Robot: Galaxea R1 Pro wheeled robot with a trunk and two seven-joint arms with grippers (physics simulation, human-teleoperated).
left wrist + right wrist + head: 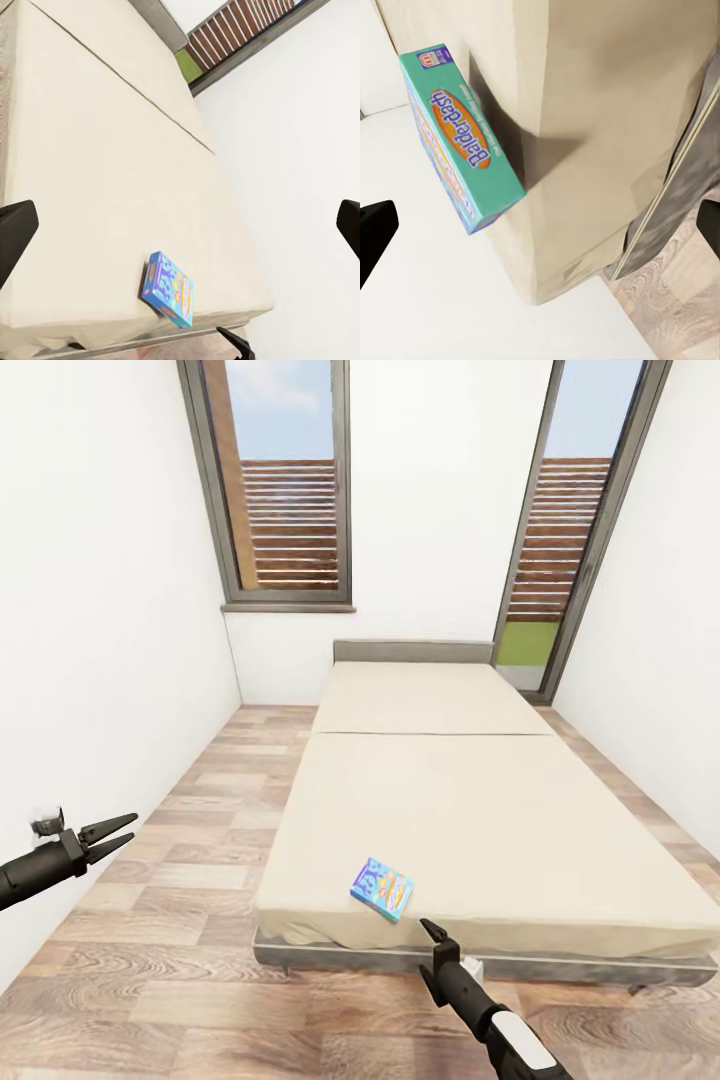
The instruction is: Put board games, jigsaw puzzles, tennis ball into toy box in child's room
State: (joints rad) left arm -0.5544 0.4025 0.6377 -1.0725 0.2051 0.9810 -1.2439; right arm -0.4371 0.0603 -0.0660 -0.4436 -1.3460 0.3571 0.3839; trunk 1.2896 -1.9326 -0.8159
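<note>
**Q:** What lies ahead of you?

**A:** The bed [470, 800], beige mattress cover on a thin dark grey frame, its headboard at twelve o'clock under two tall grey-framed windows [290, 480]. Wood-plank floor [190, 920] runs along its side at nine o'clock.

**Q:** Where is the task's thing?

**A:** One small blue board game [383, 889] lies flat on the mattress, near the foot edge, at about six o'clock on the bed. My right wrist view shows its teal side, lettered "Balderdash" [465, 135].

**Q:** Your right gripper?

**A:** My right gripper [433, 932] hangs just beside the bed's foot edge, at about five o'clock from the game, not touching it. Its fingers stand wide apart in the wrist view, one dark finger [373, 232] at each border, nothing between them.

**Q:** Your left gripper?

**A:** My left gripper [118, 832] is well apart from the bed, over the floor near the white wall [90, 610], at about nine o'clock. Its fingers are spread, holding nothing; its wrist view looks across the mattress to the game [168, 289].
</note>
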